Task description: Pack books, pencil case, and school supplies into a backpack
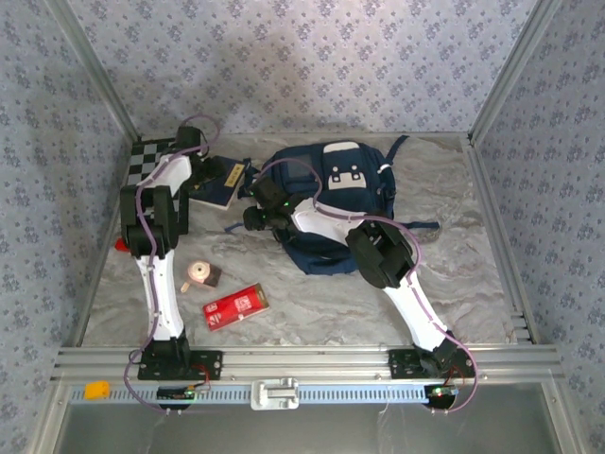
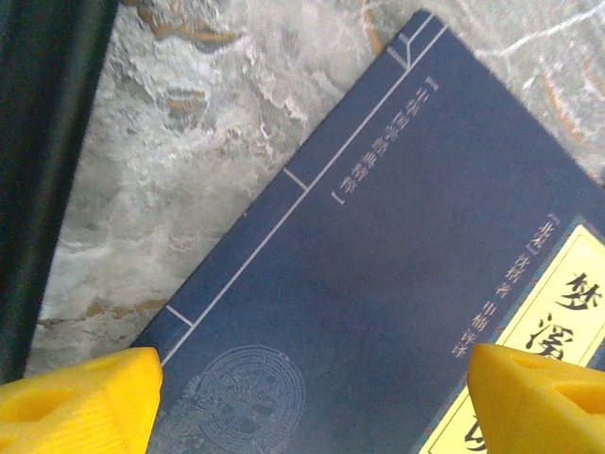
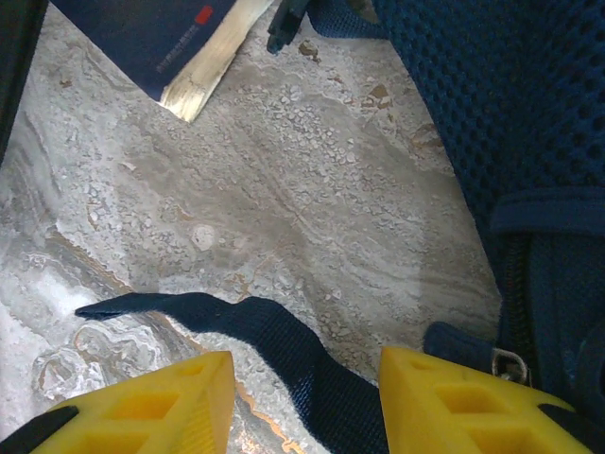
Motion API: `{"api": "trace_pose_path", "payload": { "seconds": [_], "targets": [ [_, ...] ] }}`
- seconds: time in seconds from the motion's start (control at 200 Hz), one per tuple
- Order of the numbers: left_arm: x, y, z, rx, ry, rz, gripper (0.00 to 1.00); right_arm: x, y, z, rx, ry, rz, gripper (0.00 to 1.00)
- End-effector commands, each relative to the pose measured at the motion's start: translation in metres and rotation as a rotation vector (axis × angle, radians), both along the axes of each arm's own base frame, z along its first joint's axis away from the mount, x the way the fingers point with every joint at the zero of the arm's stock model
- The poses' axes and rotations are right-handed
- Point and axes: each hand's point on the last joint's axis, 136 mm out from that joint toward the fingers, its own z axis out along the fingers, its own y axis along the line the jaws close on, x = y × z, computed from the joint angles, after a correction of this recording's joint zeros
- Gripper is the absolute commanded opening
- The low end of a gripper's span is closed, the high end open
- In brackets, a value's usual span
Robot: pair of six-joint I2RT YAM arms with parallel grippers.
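A: Marbled table (image 1: pixel 454 284) is lying under us. How are we holding the left gripper (image 2: pixel 314 378)?
B: We are hovering it over the navy book (image 2: pixel 378 236), jaws spread wide, pinching nothing.
A: And the right gripper (image 3: pixel 302 378)?
B: We are holding it half spread, a strap (image 3: pixel 284 340) lying ungripped between its fingers. The backpack (image 1: pixel 331 189) is sitting at its 3 o'clock, the pencil case (image 1: pixel 236 305) at the backpack's 7 o'clock.

- I see bare table (image 1: pixel 473 284) right of the backpack (image 1: pixel 331 203), free to pass.
- The pencil case (image 1: pixel 236 305) and books (image 1: pixel 222 183) crowd my left side.
- A strap (image 3: pixel 284 350) lies below my right gripper (image 3: pixel 302 388).
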Motion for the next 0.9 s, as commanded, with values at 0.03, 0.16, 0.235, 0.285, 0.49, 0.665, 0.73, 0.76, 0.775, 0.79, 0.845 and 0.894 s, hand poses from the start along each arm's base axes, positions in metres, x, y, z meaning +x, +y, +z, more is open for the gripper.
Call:
{"api": "trace_pose_path", "payload": {
  "seconds": [0.03,0.16,0.235,0.285,0.49,0.665,0.73,0.76,0.775,0.79,0.845,0.894],
  "targets": [
    [-0.021,0.004,-0.015,0.051,0.113,0.047,0.82,0.015,-0.023,-0.014,-0.067,0.011,-0.052,0.46],
    [-0.051,-0.006,-0.026,0.047,0.162,0.082,0.79,0.022,-0.045,-0.017,-0.097,0.026,-0.111,0.46],
    [-0.072,-0.01,-0.032,0.067,0.197,0.098,0.77,0.028,-0.057,-0.014,-0.096,0.016,-0.146,0.46],
    [-0.085,-0.017,-0.036,0.076,0.216,0.089,0.76,0.031,-0.067,-0.014,-0.102,0.014,-0.167,0.46],
    [-0.136,-0.039,-0.049,0.107,0.282,0.059,0.73,0.034,-0.102,-0.014,-0.127,0.026,-0.243,0.45],
    [-0.173,-0.059,-0.046,0.129,0.293,0.019,0.71,0.015,-0.121,-0.005,-0.145,0.022,-0.251,0.45],
    [-0.185,-0.065,-0.047,0.116,0.301,0.005,0.71,0.006,-0.127,0.0,-0.156,0.022,-0.249,0.45],
    [-0.19,-0.067,-0.047,0.11,0.302,0.0,0.7,0.001,-0.13,0.002,-0.161,0.022,-0.25,0.45],
    [-0.192,-0.067,-0.047,0.11,0.304,-0.002,0.7,0.0,-0.131,0.003,-0.161,0.021,-0.253,0.45],
    [-0.195,-0.068,-0.047,0.109,0.305,-0.004,0.7,-0.003,-0.133,0.003,-0.164,0.025,-0.252,0.45],
    [-0.201,-0.071,-0.045,0.095,0.307,-0.015,0.7,-0.01,-0.131,0.008,-0.147,0.03,-0.24,0.46],
    [-0.203,-0.075,-0.038,0.068,0.29,-0.034,0.7,-0.018,-0.124,0.012,-0.123,0.039,-0.209,0.46]
  ]
}}
